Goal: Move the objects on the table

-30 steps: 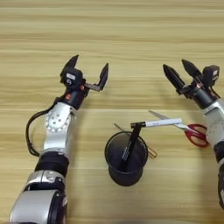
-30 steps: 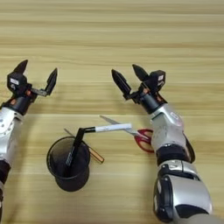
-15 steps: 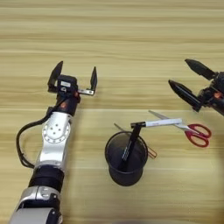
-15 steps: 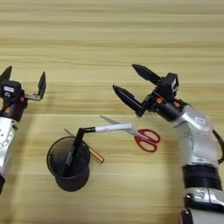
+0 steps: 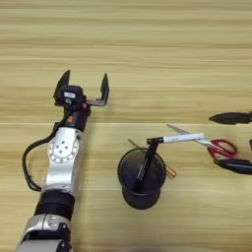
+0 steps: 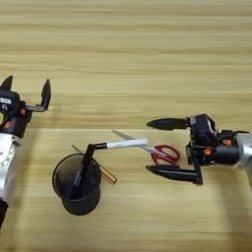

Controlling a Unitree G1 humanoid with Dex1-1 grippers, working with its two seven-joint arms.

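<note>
- Black mesh pen cup (image 5: 141, 183): one, near the table's (image 5: 147, 59) front edge, holding one black marker (image 5: 146, 165).
- One white pen (image 6: 123, 144) lay across one red-handled scissors (image 6: 165, 153); one amber screwdriver (image 6: 106, 173) beside the cup.
- Left gripper (image 5: 84, 88) open, empty, toward the left edge.
- Right gripper (image 6: 167, 146) open, its fingers either side of the scissors.
- Light-brown wood, horizontal grain.

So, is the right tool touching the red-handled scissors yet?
Apart. In the right eye view the open right tool straddles the scissors, with bare table visible between the upper finger and the red handles.
</note>
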